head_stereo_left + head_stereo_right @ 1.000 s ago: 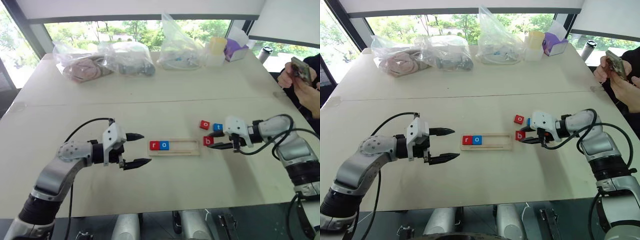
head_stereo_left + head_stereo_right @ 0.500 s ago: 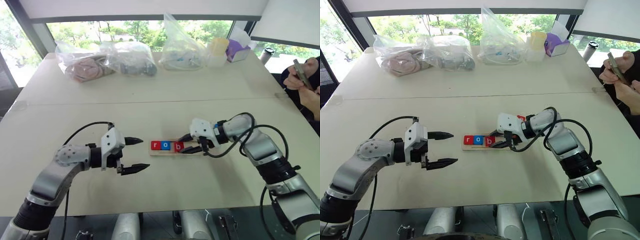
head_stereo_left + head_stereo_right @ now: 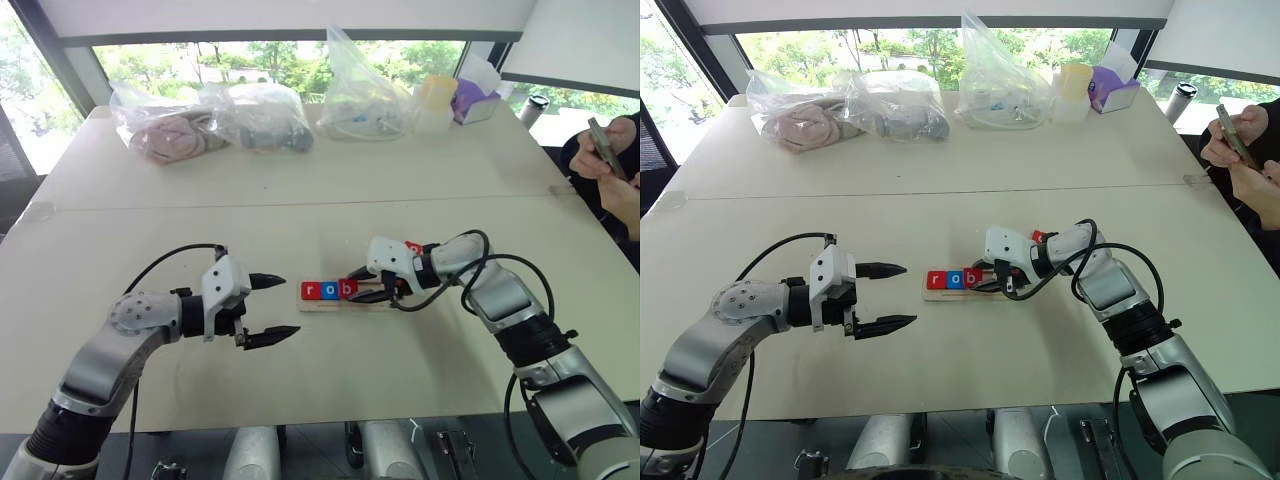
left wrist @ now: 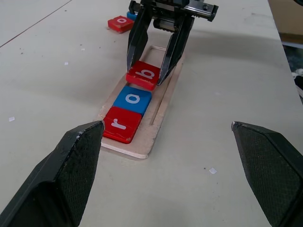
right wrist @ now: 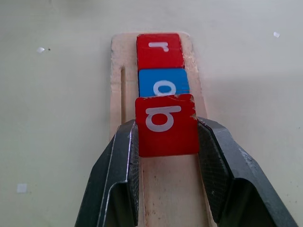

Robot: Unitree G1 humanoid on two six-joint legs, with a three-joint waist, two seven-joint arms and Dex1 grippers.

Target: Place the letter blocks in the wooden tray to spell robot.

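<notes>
Between the right claw fingers: red b block, clamped, tilted over wooden tray slot 3, beside blue o. Left claw: apart, idle. Step: seating b. Next: lower flat, release.

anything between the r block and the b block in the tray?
Yes: the blue o block sits between the red r block and the red b block, which the right gripper holds over the wooden tray. Clearest in the left wrist view.
</notes>
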